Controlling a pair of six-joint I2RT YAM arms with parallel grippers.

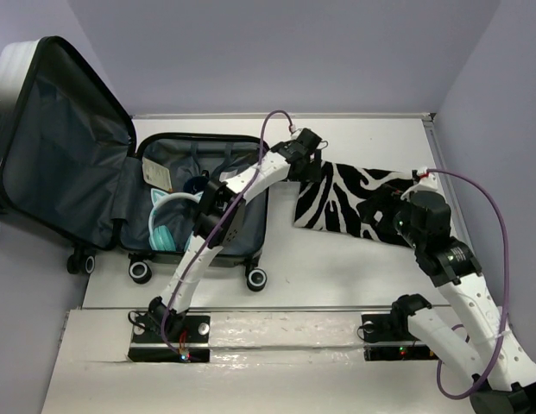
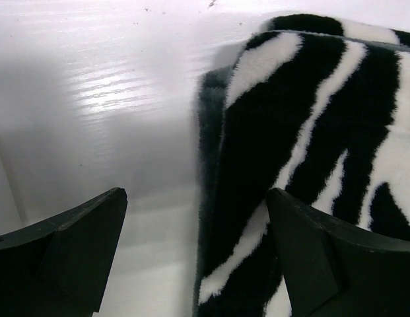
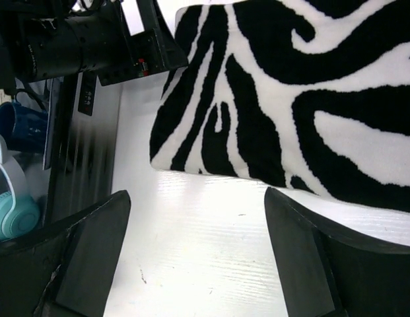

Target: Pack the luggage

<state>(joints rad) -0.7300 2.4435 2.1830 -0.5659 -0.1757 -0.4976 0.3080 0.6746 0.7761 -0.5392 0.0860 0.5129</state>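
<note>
Here, the left gripper (image 2: 197, 198) stands with its jaws wide apart and holds nothing. In the left wrist view, the left finger (image 2: 79, 244) is over bare white table (image 2: 92, 99). The right finger (image 2: 323, 257) is over the fuzzy edge of the zebra-striped pouch (image 2: 290, 132), and that edge runs up between the two. Whether the right finger touches the pile I cannot tell.

The right gripper (image 3: 198, 198) is also spread, with nothing between its jaws but table (image 3: 205, 251). Just ahead of its fingertips lies a corner of the pouch (image 3: 290, 86), flat on the table. Off to its left, past the dark body of the left arm, a pair of teal headphones (image 3: 10, 198) and a blue mug (image 3: 13, 125) show at the edge of the right wrist view.

From above, the left gripper (image 1: 306, 142) sits at the pouch's (image 1: 337, 203) far left corner and the right gripper (image 1: 384, 211) at its near right side, so the pouch lies between the two.

The luggage (image 1: 69, 155) lies open to the left of both grippers, apart from the pouch. Its lid is swung out to the left, showing dark grey lining. The near half is flat on the table (image 1: 337, 267), black wheels (image 1: 140, 271) toward the arm bases, and the left arm reaches across it. Inside that half are the headphones (image 1: 164, 220) and the mug (image 1: 197, 183).
</note>
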